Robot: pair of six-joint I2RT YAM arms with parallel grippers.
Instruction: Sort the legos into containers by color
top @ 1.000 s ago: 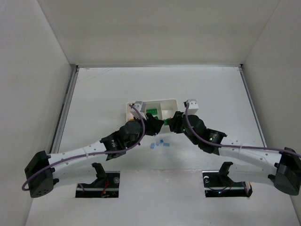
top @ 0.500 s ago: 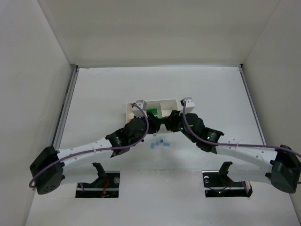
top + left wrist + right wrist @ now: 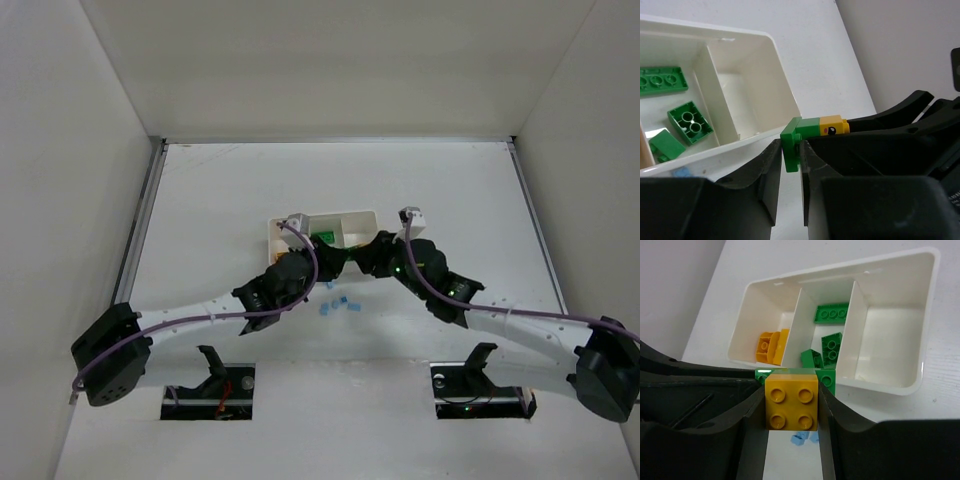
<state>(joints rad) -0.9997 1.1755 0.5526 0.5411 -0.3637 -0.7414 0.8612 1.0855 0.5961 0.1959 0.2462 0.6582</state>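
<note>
Three joined legos hang just in front of the white tray (image 3: 890, 385), with a gripper on each end. My left gripper (image 3: 790, 152) is shut on the thin green lego (image 3: 790, 131). The right gripper (image 3: 791, 402) is shut on the yellow lego (image 3: 791, 390), whose side shows a printed face (image 3: 832, 125). In the top view the left gripper (image 3: 330, 262) and right gripper (image 3: 362, 258) meet by the tray (image 3: 272, 232). Orange legos (image 3: 771, 346) lie in the tray's left container and green legos (image 3: 830, 335) in the middle one. The right container (image 3: 887, 340) holds nothing.
Light blue legos (image 3: 340, 304) lie loose on the table just in front of the grippers, also visible under the yellow lego as light blue legos (image 3: 802, 438). White walls enclose the table on three sides.
My left gripper has closed onto the green lego. The right gripper kept its hold on the yellow lego, and its wrist shifted slightly to the right.
</note>
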